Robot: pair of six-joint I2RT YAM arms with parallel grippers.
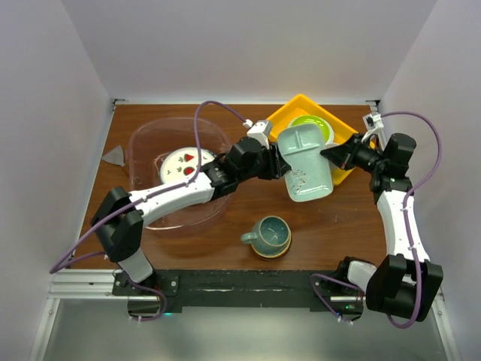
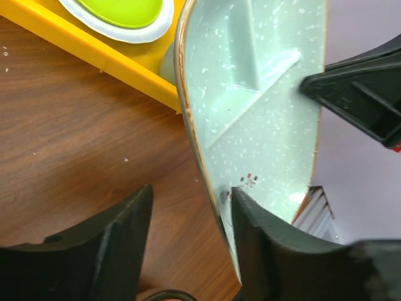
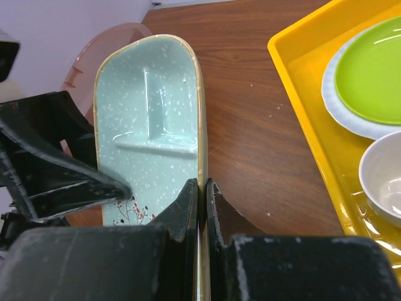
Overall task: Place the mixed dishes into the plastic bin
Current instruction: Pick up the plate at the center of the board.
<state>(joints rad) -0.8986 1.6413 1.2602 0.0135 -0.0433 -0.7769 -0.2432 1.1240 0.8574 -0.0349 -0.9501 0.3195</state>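
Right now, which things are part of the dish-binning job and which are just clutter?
Job: pale mint divided ceramic dish, teal ceramic mug, white round plate with red fruit, lime-green round plate, small white cup, clear pinkish plastic bin.
Lying about: yellow rectangular plastic tray, grey scrap.

A brown wood-grain tabletop (image 1: 338, 226) carries a clear pinkish bin (image 1: 143, 139) on its left half and a yellow tray (image 1: 282, 114) at the back right, set at an angle. A teal mug (image 1: 270, 235) stands alone near the front middle, and a small grey triangular scrap (image 1: 115, 156) lies just left of the bin.
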